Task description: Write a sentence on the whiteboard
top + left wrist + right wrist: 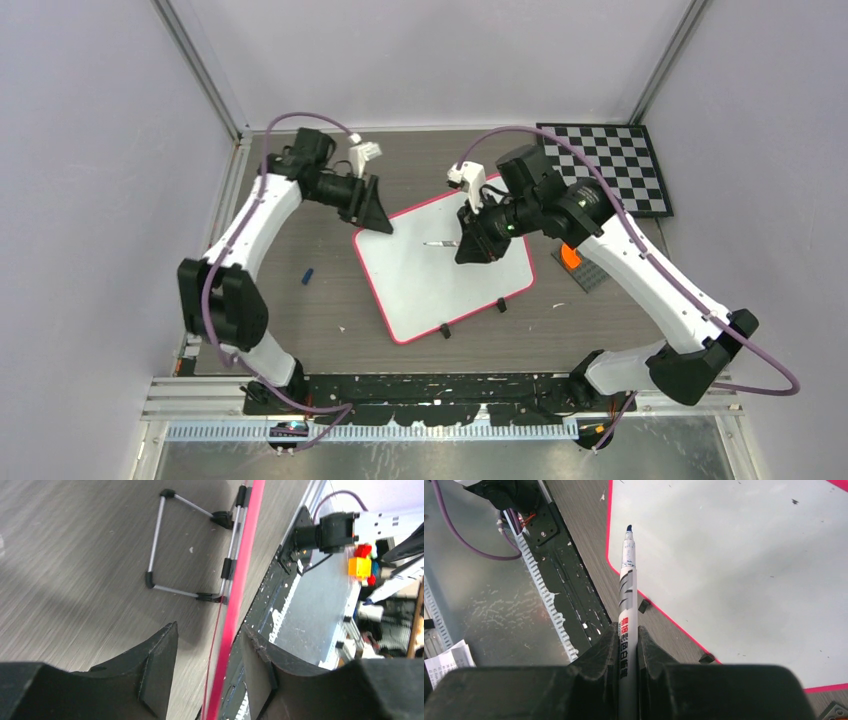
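The large white rectangular whiteboard point(440, 290) with a thin red-pink rim rests on the grey wood-grain table point(330, 320), beneath and ahead of the right tool point(627, 637). That tool is clamped on a slim white-barrelled marker pen point(627, 570) with a blue tip. The board looks light, stiff and slick, so it would likely skate under pen pressure, and its rim is the place to steady it. The left tool point(210, 665) is near that rim at a corner, fingers half open. They do not pinch it. No writing shows. The tip does not touch the board.

I count one whiteboard point(440, 270) with two black clips point(445, 331), and one marker point(627, 605). One checkerboard point(610, 165) and one small blue piece point(308, 275) lie on my counter point(300, 330).
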You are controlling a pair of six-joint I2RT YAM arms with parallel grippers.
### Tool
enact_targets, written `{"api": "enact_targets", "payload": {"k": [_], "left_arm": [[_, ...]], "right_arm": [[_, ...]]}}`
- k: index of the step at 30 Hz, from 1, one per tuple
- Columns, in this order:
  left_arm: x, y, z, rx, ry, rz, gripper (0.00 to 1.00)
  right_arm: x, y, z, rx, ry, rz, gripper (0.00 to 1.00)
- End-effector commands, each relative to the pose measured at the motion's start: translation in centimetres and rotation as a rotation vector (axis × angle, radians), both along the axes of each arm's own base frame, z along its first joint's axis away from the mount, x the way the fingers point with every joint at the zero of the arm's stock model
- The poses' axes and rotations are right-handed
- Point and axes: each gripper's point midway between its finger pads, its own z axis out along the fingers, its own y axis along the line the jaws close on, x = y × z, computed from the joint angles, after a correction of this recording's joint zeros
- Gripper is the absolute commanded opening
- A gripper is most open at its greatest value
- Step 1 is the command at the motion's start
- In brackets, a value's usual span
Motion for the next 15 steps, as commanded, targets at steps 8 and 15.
{"api": "enact_targets", "payload": {"k": [8,15], "left_arm": [[-2.1,5.0,3.7,-0.096,-0.046,0.151,0.52],[-0.6,5.5,3.2,-0.092,-0.06,0.196,0.53]], "right_arm": [[1.8,4.4,2.1,-0.001,-0.152,0.018,0.0],[1.9,5.8,1.8,0.001,-0.153,0.041,0.0]]}}
